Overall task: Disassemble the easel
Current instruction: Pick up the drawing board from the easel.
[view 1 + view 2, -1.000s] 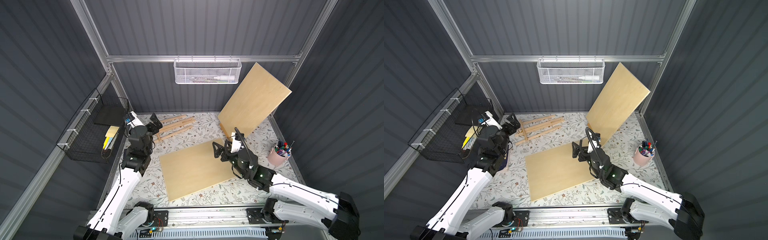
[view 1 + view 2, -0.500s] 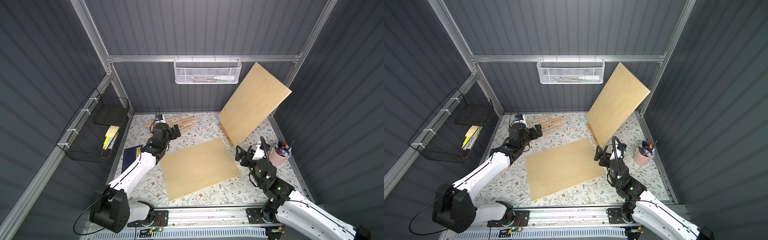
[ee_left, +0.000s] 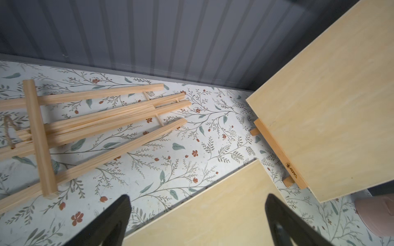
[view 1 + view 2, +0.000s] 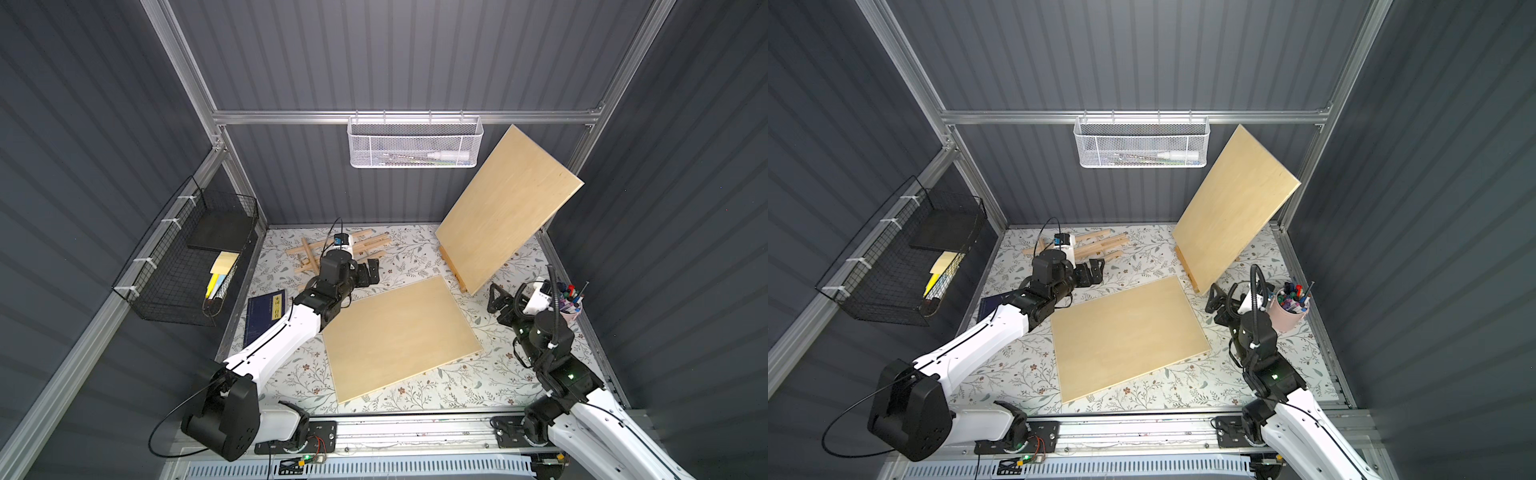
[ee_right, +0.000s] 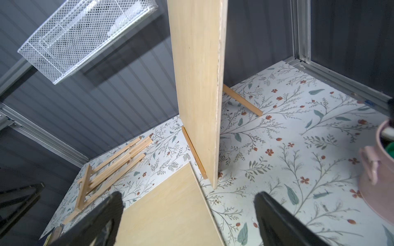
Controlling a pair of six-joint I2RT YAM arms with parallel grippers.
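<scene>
Two hands, both spread apart and empty: left hand beside collapsed easel and flat board; right hand near pen cup and propped board.

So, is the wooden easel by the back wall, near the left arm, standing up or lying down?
Lying down: the easel lies flat on the floral table, legs along the surface, no board on it.

Both top views look steeply down from high over the whole worktop; the wrist cameras sit low, close, sharing the leaning board.
</scene>
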